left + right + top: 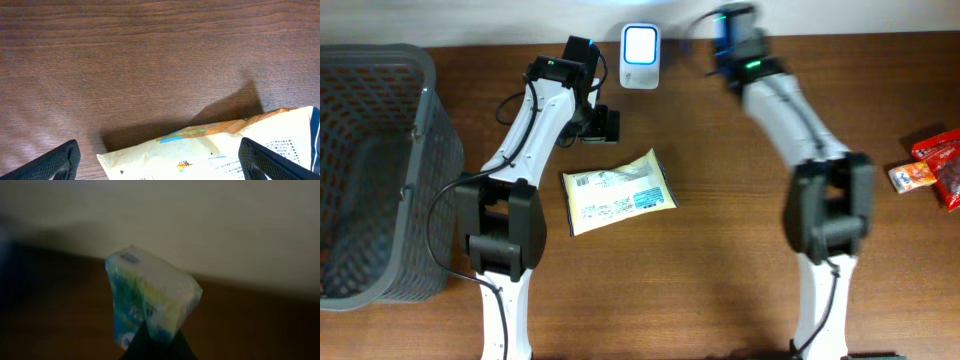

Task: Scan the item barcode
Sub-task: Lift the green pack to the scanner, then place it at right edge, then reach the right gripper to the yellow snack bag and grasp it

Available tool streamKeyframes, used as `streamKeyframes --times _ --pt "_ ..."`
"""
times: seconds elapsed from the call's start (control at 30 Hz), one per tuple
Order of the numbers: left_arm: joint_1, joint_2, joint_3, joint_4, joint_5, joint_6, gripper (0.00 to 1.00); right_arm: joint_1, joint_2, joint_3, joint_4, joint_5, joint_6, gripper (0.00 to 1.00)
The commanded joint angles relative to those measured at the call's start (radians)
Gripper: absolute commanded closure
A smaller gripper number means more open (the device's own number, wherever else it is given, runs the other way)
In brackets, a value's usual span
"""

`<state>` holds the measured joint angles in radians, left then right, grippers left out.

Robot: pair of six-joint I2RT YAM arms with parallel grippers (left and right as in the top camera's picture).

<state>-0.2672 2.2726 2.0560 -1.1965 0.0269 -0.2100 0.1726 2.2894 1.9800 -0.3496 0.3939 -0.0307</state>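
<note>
Clamped a small blue-and-yellow pack [150,300] in the right gripper [152,339], raised just right of the scanner [640,55]. Needed swinging right, to the snack packs at the right edge (label side blurred). Held left gripper [598,125] spread wide below-left of the scanner, above a pale packet [618,190] on the brown wood table [720,250].

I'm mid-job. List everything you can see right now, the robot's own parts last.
basket: one, grey mesh, left table edge
scanner: one, white, screen lit, back centre
flat packet: one, pale yellow, table centre, printed side up
small pack: one, blue-green and yellow, held in the right jaws
snack packs: at least two, red and orange, right edge
table: one, brown wood
left arm: one, white and black, jaws open over the flat packet's far edge
right arm: one, white and black, jaws shut on the small pack, right of the scanner
</note>
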Motion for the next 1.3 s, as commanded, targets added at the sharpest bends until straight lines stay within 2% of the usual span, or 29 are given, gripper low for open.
streamKeyframes --times 0.0,0.1,0.2,0.33,0.47,0.57,0.63,0.7,0.77,0.87,0.93,0.97,1.0,1.07,1.13,1.17,1.23,1.27 --pt "-0.006 0.009 0.000 -0.001 0.011 -0.013 0.01 -0.233 -0.141 0.011 -0.251 0.037 0.406 0.96" --pt "-0.005 0.009 0.000 -0.001 0.011 -0.013 0.01 -0.446 -0.137 0.006 -0.494 0.008 0.459 0.96" --pt "-0.006 0.009 0.000 -0.001 0.011 -0.013 0.01 -0.598 -0.135 0.004 -0.580 -0.118 0.459 0.96" --pt "-0.006 0.009 0.000 -0.001 0.011 -0.013 0.01 -0.699 -0.117 -0.019 -0.603 -0.181 0.458 0.96" --pt "-0.006 0.009 0.000 -0.001 0.011 -0.013 0.01 -0.697 -0.100 -0.109 -0.523 -0.185 0.404 0.95" --pt "-0.006 0.009 0.000 -0.001 0.011 -0.013 0.01 -0.716 -0.082 -0.217 -0.428 -0.173 0.375 0.79" --pt "-0.006 0.009 0.000 -0.001 0.011 -0.013 0.01 -0.747 -0.082 -0.239 -0.427 -0.132 0.375 0.44" --pt "-0.006 0.009 0.000 -0.001 0.011 -0.013 0.01 -0.783 -0.090 -0.233 -0.467 0.010 0.375 0.37" --pt "-0.006 0.009 0.000 -0.001 0.011 -0.013 0.01 -0.805 -0.122 -0.233 -0.484 0.017 0.375 0.36" --pt "-0.006 0.009 0.000 -0.001 0.011 -0.013 0.01 -0.781 -0.242 -0.214 -0.473 -0.137 0.375 0.35" --pt "-0.006 0.009 0.000 -0.001 0.011 -0.013 0.01 -0.752 -0.327 -0.211 -0.476 -0.352 0.376 0.34" --pt "-0.006 0.009 0.000 -0.001 0.011 -0.013 0.01 -0.733 -0.363 -0.211 -0.486 -0.523 0.376 0.27" --pt "-0.006 0.009 0.000 -0.001 0.011 -0.013 0.01 -0.713 -0.385 -0.211 -0.513 -0.694 0.376 0.00" --pt "-0.006 0.009 0.000 -0.001 0.011 -0.013 0.01 -0.668 -0.383 -0.212 -0.605 -0.867 0.376 0.01" --pt "-0.006 0.009 0.000 -0.001 0.011 -0.013 0.01 -0.602 -0.379 -0.215 -0.738 -0.845 0.374 0.01" --pt "-0.006 0.009 0.000 -0.001 0.011 -0.013 0.01 -0.559 -0.378 -0.222 -0.773 -0.806 0.325 0.01" --pt "-0.006 0.009 0.000 -0.001 0.011 -0.013 0.01 -0.449 -0.378 -0.264 -0.776 -0.761 0.193 0.01" --pt "-0.006 0.009 0.000 -0.001 0.011 -0.013 0.01 -0.412 -0.378 -0.283 -0.751 -0.760 0.192 0.01"
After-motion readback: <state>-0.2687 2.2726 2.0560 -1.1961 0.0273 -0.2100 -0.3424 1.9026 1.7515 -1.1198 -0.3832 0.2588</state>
